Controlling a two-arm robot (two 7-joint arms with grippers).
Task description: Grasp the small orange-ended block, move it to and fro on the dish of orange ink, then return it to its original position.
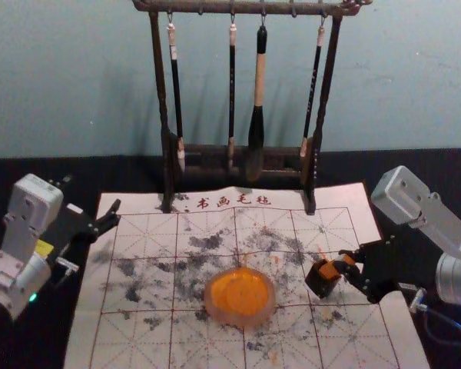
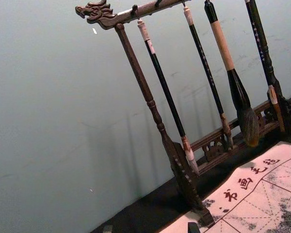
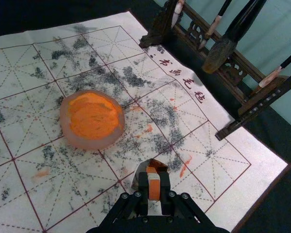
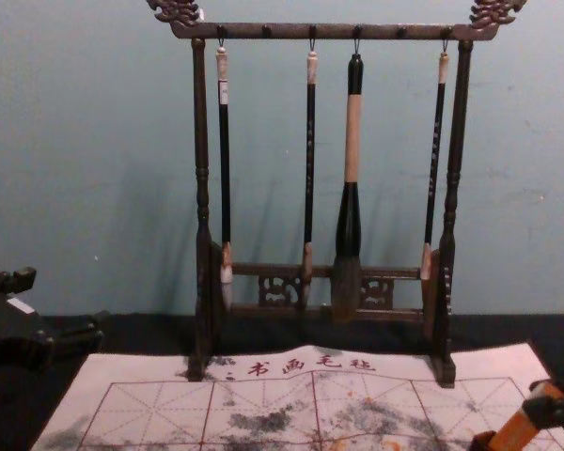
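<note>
Spreading under everything, the dark table (image 1: 77, 171) carries the mat (image 1: 146, 342), with the rack (image 4: 329, 31) standing across its far edge and the brushes (image 4: 352, 141) hanging from the top bar. The left gripper (image 1: 114, 214) is parked above the mat's far left part, its fingers well apart with nothing between them. The right gripper (image 1: 348, 266) is at work over the right part of the mat, reaching in from the robot's right, its fingers closed on the block. The dish (image 1: 240, 297) of orange ink sits near the mat's middle, apart from both grippers. Beside the right gripper, on the side toward the dish, is the dark holder (image 1: 320, 283). Smallest is the block (image 3: 154, 189), orange and slender, pinched along its sides; its long axis leans, the upper end toward the robot's right, the lower end at the holder. Whether that end is inside or merely against it, I cannot tell. From the block, the dish lies to the robot's left and slightly nearer the body, so the right arm is clearly the one for the job. If dipping comes next, the block should rise clear of the holder first, then travel left; dragging it low could tip the holder.
</note>
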